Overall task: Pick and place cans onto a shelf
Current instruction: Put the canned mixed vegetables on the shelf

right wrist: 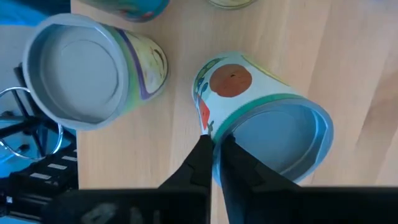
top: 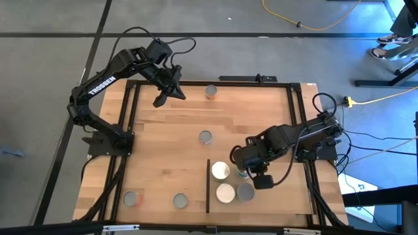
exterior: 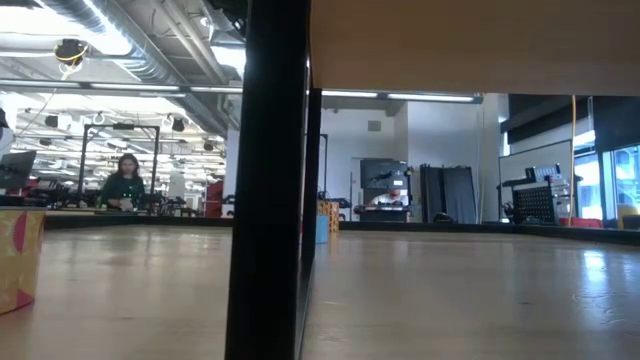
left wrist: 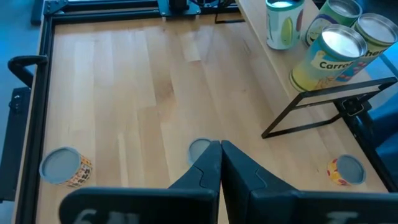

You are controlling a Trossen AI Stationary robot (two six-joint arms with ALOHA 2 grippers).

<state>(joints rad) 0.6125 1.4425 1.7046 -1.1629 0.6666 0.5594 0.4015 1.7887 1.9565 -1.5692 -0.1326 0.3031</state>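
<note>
High view: my right gripper [top: 260, 177] sits over the shelf [top: 261, 202], just beside the can cluster there: two white-topped cans [top: 221, 171] and a grey-topped can [top: 245, 192]. Left gripper [top: 163, 96] is parked far from the shelf, fingers shut on nothing. Loose cans away from the shelf: one mid-table [top: 206, 137], one at the far edge [top: 211, 92], two near the front edge [top: 133, 198].

Low view: only part of my left gripper visible, at the top edge; a dark post [exterior: 268, 180] blocks much.

Left wrist view: fingers [left wrist: 208, 163] pressed together, shelf cans beyond.

Right wrist view: fingertips [right wrist: 205, 155] nearly closed at the rim of a tilted can [right wrist: 261, 118]; can't tell if it's pinched. I judge it's the placing step. Next: set it upright w/o knocking the neighbour can [right wrist: 84, 68].
</note>
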